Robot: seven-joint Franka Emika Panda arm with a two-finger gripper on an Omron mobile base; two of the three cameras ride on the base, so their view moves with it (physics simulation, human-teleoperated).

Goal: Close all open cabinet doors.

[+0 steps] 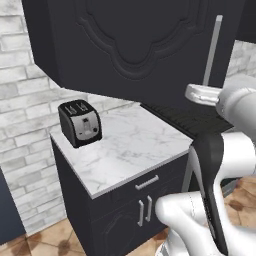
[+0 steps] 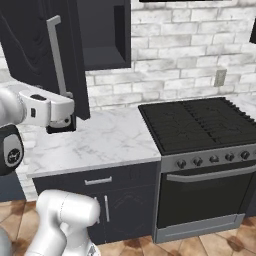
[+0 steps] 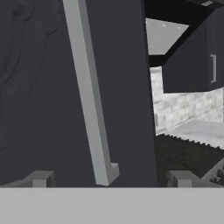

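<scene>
Now the open cabinet door (image 2: pixel 35 45) is hanging above the counter (image 2: pixel 100 137), swung outward. Its upright silver handle (image 3: pixel 89 100) is standing just ahead of the end effector (image 3: pixel 109 178), whose fingers (image 3: pixel 41 178) are spreading wide, holding nothing.

marble counter (image 1: pixel 132 150), toaster (image 1: pixel 80 122) on it
</scene>
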